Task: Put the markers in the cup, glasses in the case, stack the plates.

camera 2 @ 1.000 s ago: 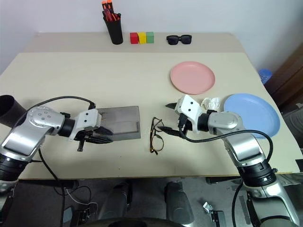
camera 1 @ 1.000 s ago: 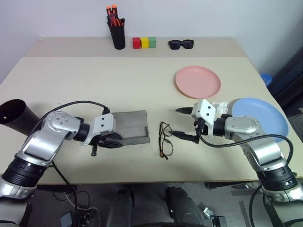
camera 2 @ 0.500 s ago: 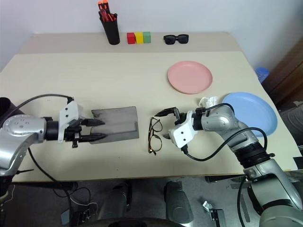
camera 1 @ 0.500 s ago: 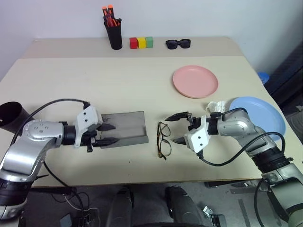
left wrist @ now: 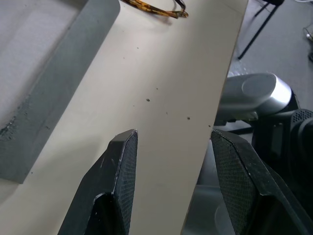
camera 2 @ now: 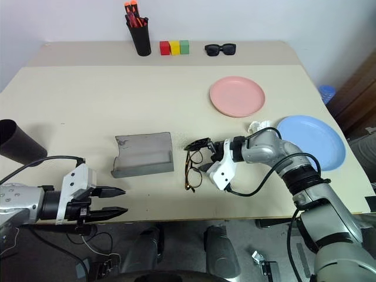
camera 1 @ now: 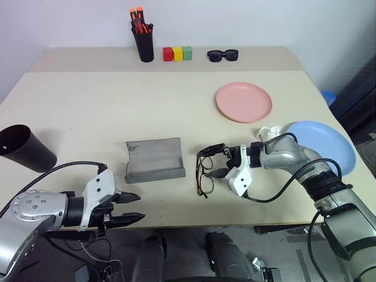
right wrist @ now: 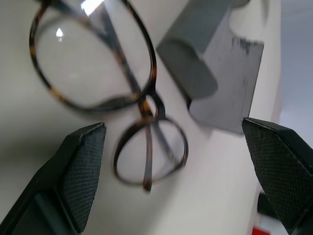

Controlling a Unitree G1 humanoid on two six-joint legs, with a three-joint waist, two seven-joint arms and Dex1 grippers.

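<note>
The brown-rimmed glasses (camera 1: 204, 174) lie folded on the table just right of the open grey case (camera 1: 154, 160). My right gripper (camera 1: 215, 160) is open and lies low beside the glasses, with one finger on either side of their back end. In the right wrist view the glasses (right wrist: 98, 63) lie close ahead, with the case (right wrist: 220, 73) beyond them. My left gripper (camera 1: 130, 207) is open and empty at the table's front edge, short of the case (left wrist: 44, 88). The black cup (camera 1: 23, 148) stands upright at the far left. The pink plate (camera 1: 244, 101) and the blue plate (camera 1: 326, 144) lie apart on the right. The markers are in the pen holder at the back.
At the back stand a black pen holder (camera 1: 144, 44) with orange-capped markers, three coloured blocks (camera 1: 178, 53) and black sunglasses (camera 1: 224, 55). A crumpled white scrap (camera 1: 269, 133) lies between the plates, close to my right forearm.
My left gripper has drawn back from the case to the table's front edge. My right gripper has rolled over and sunk down alongside the glasses.
</note>
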